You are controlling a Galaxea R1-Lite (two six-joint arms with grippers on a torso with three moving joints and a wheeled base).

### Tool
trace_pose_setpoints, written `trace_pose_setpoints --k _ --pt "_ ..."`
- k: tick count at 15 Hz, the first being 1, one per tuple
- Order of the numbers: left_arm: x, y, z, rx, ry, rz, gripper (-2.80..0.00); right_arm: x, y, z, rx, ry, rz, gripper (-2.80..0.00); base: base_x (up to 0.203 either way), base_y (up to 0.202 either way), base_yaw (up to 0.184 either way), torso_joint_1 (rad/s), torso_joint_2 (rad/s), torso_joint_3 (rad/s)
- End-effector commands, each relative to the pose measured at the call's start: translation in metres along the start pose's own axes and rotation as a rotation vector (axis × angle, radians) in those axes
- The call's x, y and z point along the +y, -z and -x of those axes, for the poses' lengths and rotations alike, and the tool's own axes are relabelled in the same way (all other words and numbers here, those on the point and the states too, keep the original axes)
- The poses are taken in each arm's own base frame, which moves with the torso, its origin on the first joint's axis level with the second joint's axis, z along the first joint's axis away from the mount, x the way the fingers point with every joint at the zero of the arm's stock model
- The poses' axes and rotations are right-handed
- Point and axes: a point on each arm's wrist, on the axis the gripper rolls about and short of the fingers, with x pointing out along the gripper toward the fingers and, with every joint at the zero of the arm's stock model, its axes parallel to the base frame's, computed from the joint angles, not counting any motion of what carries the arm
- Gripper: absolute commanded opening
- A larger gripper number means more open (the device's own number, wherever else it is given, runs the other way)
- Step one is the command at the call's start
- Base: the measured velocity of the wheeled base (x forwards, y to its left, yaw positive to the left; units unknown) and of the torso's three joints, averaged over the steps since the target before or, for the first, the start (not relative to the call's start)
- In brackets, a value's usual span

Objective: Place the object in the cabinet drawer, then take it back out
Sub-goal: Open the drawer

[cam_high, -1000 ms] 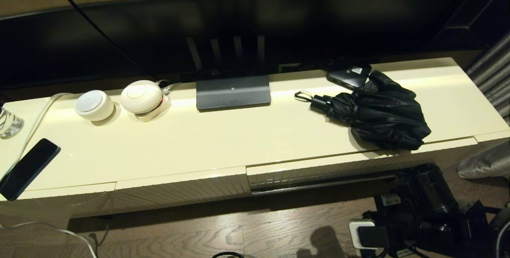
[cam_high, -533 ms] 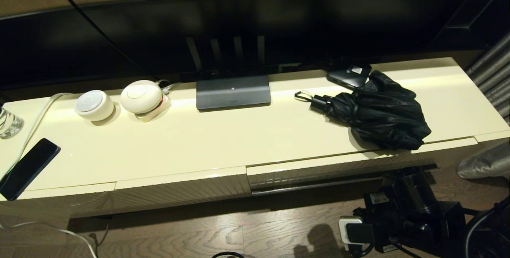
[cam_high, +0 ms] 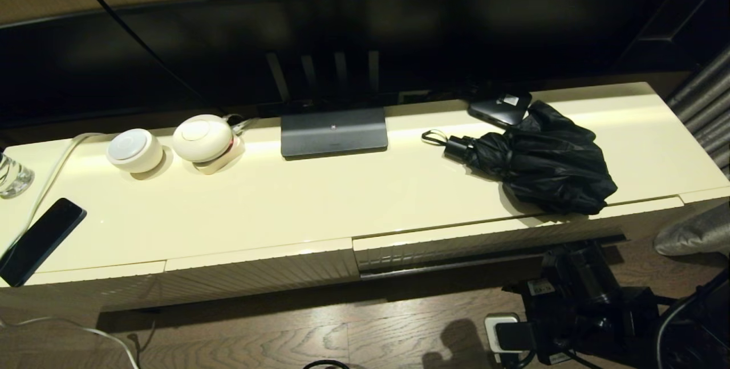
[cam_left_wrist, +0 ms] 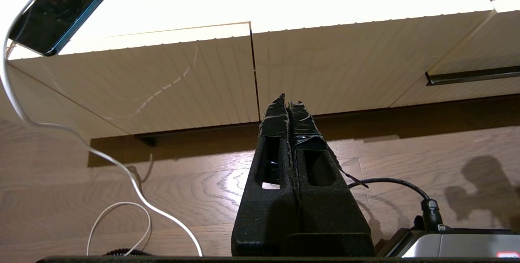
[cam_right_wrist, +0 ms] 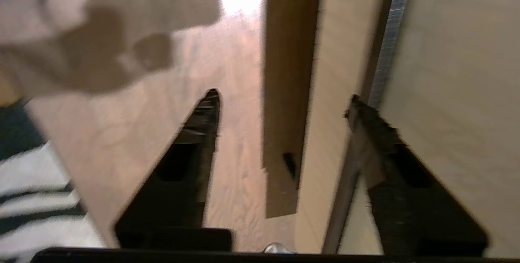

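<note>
Slid left below the barely cracked cabinet drawer point(cam_high: 513, 238) with right gripper point(cam_right_wrist: 280, 100) spread, left gripper point(cam_left_wrist: 288, 102) pressed together, umbrella point(cam_high: 542, 163) atop.

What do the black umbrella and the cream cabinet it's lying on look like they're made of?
The umbrella looks like thin woven fabric, probably nylon or polyester: it bunches in soft, faintly shiny folds, while its short handle seems matte hard plastic. The cabinet top appears to be glossy lacquered board, since it mirrors the light. The drawer front is finely ribbed in the same cream finish.
</note>
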Motion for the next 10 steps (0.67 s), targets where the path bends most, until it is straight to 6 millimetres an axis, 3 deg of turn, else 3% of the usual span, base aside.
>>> trace_pose_setpoints --k 1,10 --pt "0.000 0.001 0.000 0.005 -0.001 0.000 -2.80 -0.001 0.003 0.004 -0.002 -0.012 0.028 0.00 0.000 0.000 0.000 0.000 0.00 0.000" --pt "0.000 0.001 0.000 0.004 -0.001 0.000 -2.80 -0.005 0.017 -0.024 -0.022 -0.119 0.059 0.00 0.000 0.000 0.000 0.000 0.00 0.000"
